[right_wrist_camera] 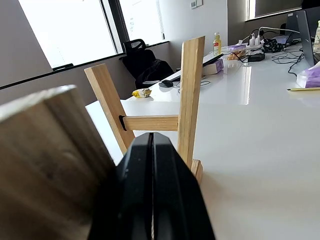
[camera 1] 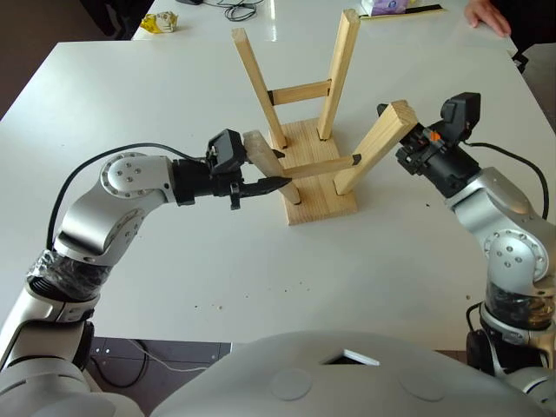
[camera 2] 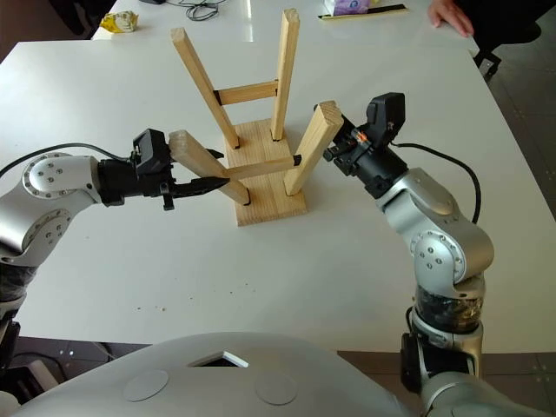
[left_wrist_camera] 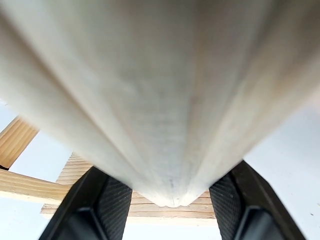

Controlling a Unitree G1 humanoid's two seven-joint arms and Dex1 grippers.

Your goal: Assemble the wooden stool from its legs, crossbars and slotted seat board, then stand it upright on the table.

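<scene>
The wooden stool rests upside down on the white table, its slotted seat board [camera 1: 323, 198] flat and all legs pointing up. A crossbar [camera 1: 300, 91] joins the two far legs [camera 1: 256, 82] [camera 1: 339, 74]. Another crossbar [camera 1: 321, 165] links the near left leg [camera 1: 263, 155] and near right leg [camera 1: 380, 142], which both lean outward. My left gripper [camera 1: 276, 182] is shut on the near left leg, with fingers [left_wrist_camera: 107, 200] on either side of it. My right gripper [right_wrist_camera: 152, 145] is shut with nothing in it and sits against the top end of the near right leg [right_wrist_camera: 55, 165].
A yellow crumpled wrapper [camera 1: 161, 22], cables [camera 1: 239, 10] and a purple packet [camera 1: 387, 7] lie along the far table edge. Bare table [camera 1: 130, 113] stretches to the left of the stool and in front of it.
</scene>
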